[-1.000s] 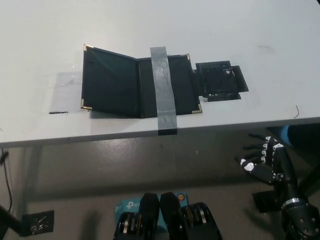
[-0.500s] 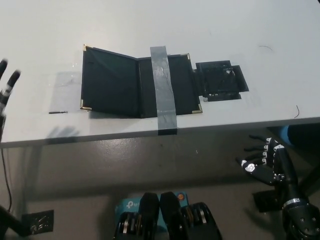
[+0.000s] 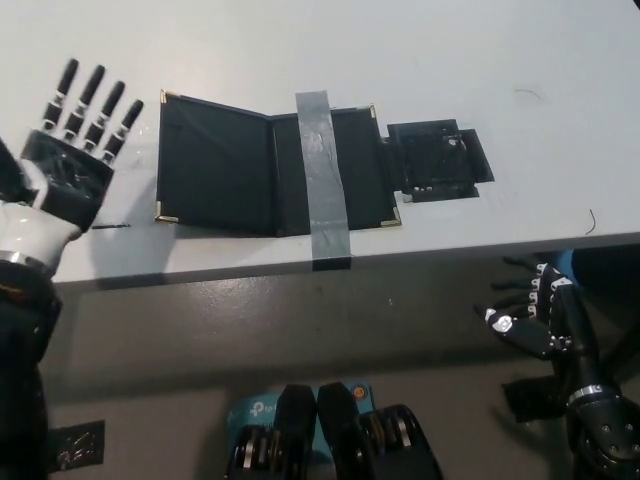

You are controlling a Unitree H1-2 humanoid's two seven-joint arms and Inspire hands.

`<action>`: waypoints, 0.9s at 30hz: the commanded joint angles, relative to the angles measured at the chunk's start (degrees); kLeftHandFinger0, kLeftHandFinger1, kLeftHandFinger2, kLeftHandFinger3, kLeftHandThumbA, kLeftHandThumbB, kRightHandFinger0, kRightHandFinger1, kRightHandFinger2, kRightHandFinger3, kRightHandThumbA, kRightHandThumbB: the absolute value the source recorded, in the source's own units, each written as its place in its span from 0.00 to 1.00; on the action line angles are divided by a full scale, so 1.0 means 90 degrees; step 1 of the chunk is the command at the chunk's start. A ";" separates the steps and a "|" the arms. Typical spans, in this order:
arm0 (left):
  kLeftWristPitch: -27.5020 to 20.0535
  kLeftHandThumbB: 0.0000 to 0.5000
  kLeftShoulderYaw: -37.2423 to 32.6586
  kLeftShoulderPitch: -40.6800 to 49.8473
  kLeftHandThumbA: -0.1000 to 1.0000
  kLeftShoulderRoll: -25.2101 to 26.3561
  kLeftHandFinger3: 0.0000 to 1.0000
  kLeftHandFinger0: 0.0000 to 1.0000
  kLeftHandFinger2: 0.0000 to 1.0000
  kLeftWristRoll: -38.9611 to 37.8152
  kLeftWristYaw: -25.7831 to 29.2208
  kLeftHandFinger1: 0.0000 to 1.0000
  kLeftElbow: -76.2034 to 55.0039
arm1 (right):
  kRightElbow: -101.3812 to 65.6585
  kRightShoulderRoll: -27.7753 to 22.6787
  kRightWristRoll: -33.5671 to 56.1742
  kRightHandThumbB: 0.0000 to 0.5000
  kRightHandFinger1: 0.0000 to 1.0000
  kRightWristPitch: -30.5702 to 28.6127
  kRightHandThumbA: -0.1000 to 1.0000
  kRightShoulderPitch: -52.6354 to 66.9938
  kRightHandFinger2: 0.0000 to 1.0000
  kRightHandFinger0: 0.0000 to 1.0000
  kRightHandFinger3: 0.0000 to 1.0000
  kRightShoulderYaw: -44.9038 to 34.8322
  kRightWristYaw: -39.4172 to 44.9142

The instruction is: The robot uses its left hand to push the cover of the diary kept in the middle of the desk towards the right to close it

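Diary (image 3: 275, 165) lies open mid-desk (image 3: 420, 40), right half taped down. Left hand (image 3: 70, 160) hovers just left of the raised cover (image 3: 213, 165), fingers spread, holding nothing. Recommended: get under the cover's left edge and sweep right (right hand (image 3: 535, 320) idles below the desk edge, fingers loosely apart).

Light: bright, even, from overhead
Shadows: soft, under desk (image 3: 420, 40) edge
Focus: sharp; slight grain
Glare: none
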 commanded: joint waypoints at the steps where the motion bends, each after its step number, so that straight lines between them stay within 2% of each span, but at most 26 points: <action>1: -0.0184 0.23 -0.0024 -0.0351 1.00 0.0272 1.00 1.00 1.00 0.0709 0.0003 1.00 0.0453 | -0.0137 -0.0012 0.0004 0.15 0.41 -0.0134 0.85 -0.0176 0.50 0.35 0.74 -0.0063 -0.0067; 5: -0.0167 0.27 0.0047 -0.0409 1.00 0.0529 1.00 1.00 1.00 0.0965 -0.0063 1.00 0.0653 | -0.0180 -0.0033 -0.0078 0.16 0.41 -0.0129 0.85 -0.0134 0.49 0.34 0.73 -0.0040 -0.0097; 11: -0.0142 0.33 0.0663 -0.0582 1.00 0.0829 1.00 1.00 1.00 0.0844 0.0056 1.00 0.0818 | -0.0161 -0.0037 -0.0043 0.14 0.41 -0.0178 0.85 -0.0076 0.50 0.34 0.71 -0.0097 -0.0123; 12: -0.0139 0.32 0.0805 -0.0645 1.00 0.0851 1.00 1.00 1.00 0.0846 0.0200 1.00 0.0835 | -0.0135 -0.0039 -0.0036 0.12 0.41 -0.0209 0.84 -0.0079 0.49 0.34 0.71 -0.0115 -0.0132; 14: -0.0225 0.28 0.0956 -0.0675 1.00 0.0854 1.00 1.00 1.00 0.0950 0.0299 1.00 0.0919 | -0.0140 -0.0013 -0.0014 0.13 0.41 -0.0164 0.84 -0.0072 0.50 0.34 0.70 -0.0154 -0.0160; 18: -0.0293 0.23 0.1052 -0.0598 1.00 0.0799 1.00 1.00 1.00 0.1165 0.0285 1.00 0.0936 | -0.0140 -0.0020 -0.0044 0.12 0.41 -0.0171 0.85 -0.0068 0.50 0.33 0.71 -0.0154 -0.0168; 21: -0.0321 0.15 0.1001 -0.0379 1.00 0.0708 1.00 1.00 1.00 0.1222 -0.0051 1.00 0.1006 | -0.0193 -0.0006 -0.0059 0.12 0.42 -0.0091 0.85 -0.0062 0.51 0.33 0.72 -0.0146 -0.0181; 27: -0.0226 0.20 0.0870 -0.0128 1.00 0.0378 1.00 1.00 1.00 0.1225 -0.0260 1.00 0.0991 | -0.0271 -0.0017 -0.0054 0.11 0.41 -0.0077 0.84 -0.0057 0.51 0.32 0.72 -0.0107 -0.0136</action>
